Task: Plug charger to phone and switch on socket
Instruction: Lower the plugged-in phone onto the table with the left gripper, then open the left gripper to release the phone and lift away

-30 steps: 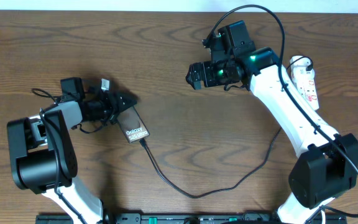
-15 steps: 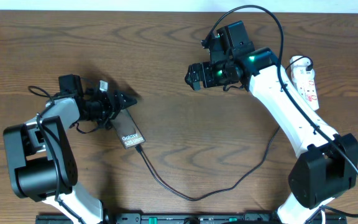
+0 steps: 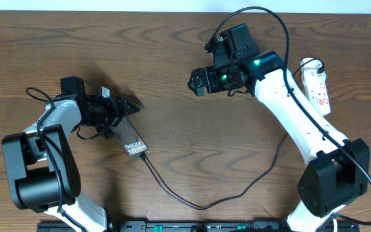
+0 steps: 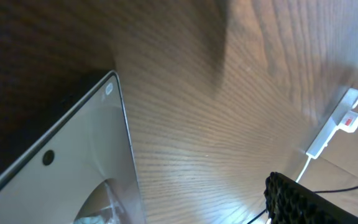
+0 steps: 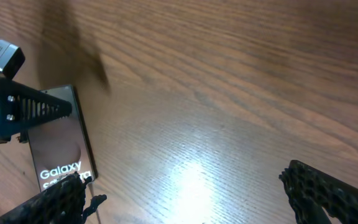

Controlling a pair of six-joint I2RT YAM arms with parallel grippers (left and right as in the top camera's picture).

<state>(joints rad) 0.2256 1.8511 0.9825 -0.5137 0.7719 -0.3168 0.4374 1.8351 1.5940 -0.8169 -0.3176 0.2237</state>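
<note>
phone flat, charger tip at its end | socket beside right arm | both jaws wide, empty

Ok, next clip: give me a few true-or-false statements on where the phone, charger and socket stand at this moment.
1. The charger has its tip at the lower end of the phone. True.
2. The right fingers are shut on the socket. False: they stand open above the bare table, well apart from the socket.
3. The phone lies face up, its Galaxy text showing. True.
4. The socket lies next to the left arm. False: it lies at the far right of the table.
</note>
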